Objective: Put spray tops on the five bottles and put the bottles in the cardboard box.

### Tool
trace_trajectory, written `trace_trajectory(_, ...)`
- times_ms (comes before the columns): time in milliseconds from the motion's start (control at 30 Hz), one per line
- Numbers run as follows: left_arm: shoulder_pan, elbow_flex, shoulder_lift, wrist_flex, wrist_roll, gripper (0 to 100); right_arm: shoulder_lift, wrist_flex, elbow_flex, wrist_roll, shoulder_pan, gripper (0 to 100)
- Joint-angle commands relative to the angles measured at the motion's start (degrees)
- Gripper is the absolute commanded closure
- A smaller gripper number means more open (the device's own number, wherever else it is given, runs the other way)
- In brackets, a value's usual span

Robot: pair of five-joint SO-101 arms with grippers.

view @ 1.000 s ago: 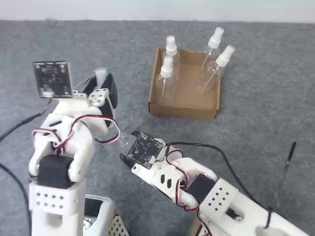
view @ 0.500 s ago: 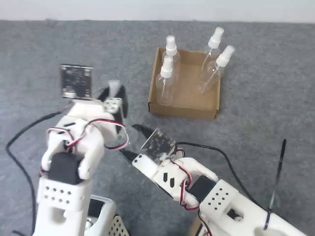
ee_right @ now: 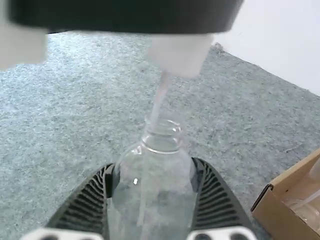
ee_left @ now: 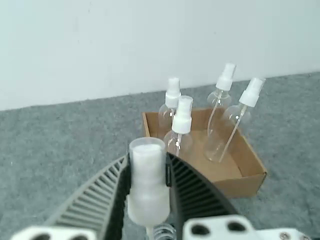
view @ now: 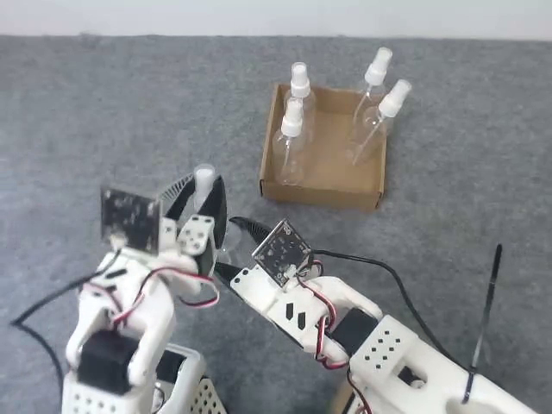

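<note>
Left gripper (view: 200,197) pinched spray top (ee_left: 148,185), tube dipped into bottle (ee_right: 161,139) neck. Right gripper (ee_right: 152,181) clamped bottle steady beneath it, likely for seating top. Four capped bottles (view: 291,142) stood in box (view: 321,195) nearby.

1. Worktop (view: 103,103): grey, short-pile, carpet-like covering; spans the high view from left edge to right edge and runs down to the bottom edge.
2. Wall (view: 259,15): plain, pale; a narrow band along the top of the frame, meeting the worktop in a straight horizontal line.
3. Thin black strip (view: 492,293): lower right of the frame, slightly slanted, upper end free over the grey covering.
4. Black cable (view: 43,306): lower left, hanging from the left arm, curving out toward the left edge.
</note>
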Motion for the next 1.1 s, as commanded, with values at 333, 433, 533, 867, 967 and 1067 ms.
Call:
trace_trajectory(333,-6.33,-3.12,-1.32,-3.43,2.29,84,-1.98,-1.54,-0.7,-0.7,1.1,99.2)
trace_trajectory(433,-6.86,-0.31,-1.23,-4.48,2.02,85,-2.24,-1.98,0.0,-0.7,1.1,99.2)
trace_trajectory(533,-8.97,2.24,-1.23,-6.68,1.93,89,-2.51,-3.12,0.7,-0.62,1.1,99.2)
trace_trajectory(867,-11.25,5.49,-1.23,-7.47,1.93,97,-2.15,-3.38,0.79,-0.62,1.1,99.2)
trace_trajectory(967,-7.65,6.29,-1.23,-6.86,1.85,97,-2.07,-3.47,0.79,-0.62,1.1,99.2)
trace_trajectory(1067,-2.99,6.99,-1.32,-6.59,-1.14,97,-2.07,-3.47,0.79,-0.62,1.1,99.2)
